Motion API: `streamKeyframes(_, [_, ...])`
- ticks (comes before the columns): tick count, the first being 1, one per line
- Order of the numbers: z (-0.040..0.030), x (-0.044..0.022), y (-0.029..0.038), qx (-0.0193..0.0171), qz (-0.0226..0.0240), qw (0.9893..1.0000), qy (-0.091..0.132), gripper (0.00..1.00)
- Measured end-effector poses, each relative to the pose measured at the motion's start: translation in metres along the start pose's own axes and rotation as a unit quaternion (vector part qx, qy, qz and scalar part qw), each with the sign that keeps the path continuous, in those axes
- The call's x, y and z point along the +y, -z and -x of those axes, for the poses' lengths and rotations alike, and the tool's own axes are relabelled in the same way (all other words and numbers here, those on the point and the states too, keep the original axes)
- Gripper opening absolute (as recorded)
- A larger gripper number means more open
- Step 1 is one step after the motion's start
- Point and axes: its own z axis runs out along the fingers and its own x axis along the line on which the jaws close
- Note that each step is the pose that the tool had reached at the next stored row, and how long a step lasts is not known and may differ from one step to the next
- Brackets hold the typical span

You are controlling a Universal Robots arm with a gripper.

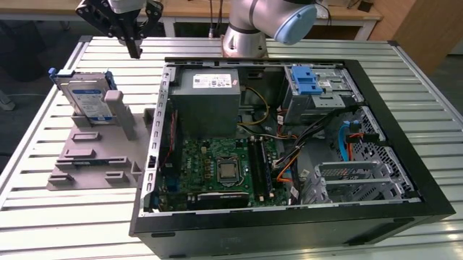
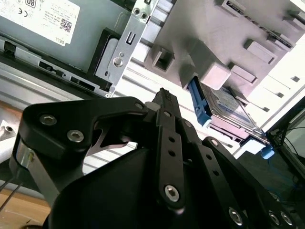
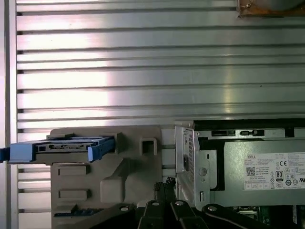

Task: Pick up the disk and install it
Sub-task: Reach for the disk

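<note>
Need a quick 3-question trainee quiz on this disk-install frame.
1. True or false: the silver-grey rectangular hard drive in its blue plastic bracket stands on edge outside the open black computer case.
2. The black gripper is: A) gripping the drive; B) clear of the drive, fingers shut on nothing; C) inside the case.
3. What colour is the plastic stand holding the drive?
Key: 1 true; 2 B; 3 grey.
</note>
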Motion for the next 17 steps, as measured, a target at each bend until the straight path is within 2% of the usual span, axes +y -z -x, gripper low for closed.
streamKeyframes(4, [-0.0044, 0.0017, -0.0009, 0.0003, -0.0006, 0.9999, 0.010, 0.11])
streamKeyframes(9, [-0.0164, 0.0066, -0.0016, 0.0009, -0.0007, 0.9999, 0.012, 0.11])
streamKeyframes(15, [-0.0205, 0.0074, -0.0028, 0.0019, -0.0034, 0.9994, 0.033, 0.11])
streamKeyframes(17, [-0.0245, 0.0081, -0.0032, 0.0023, -0.0034, 0.9994, 0.036, 0.11])
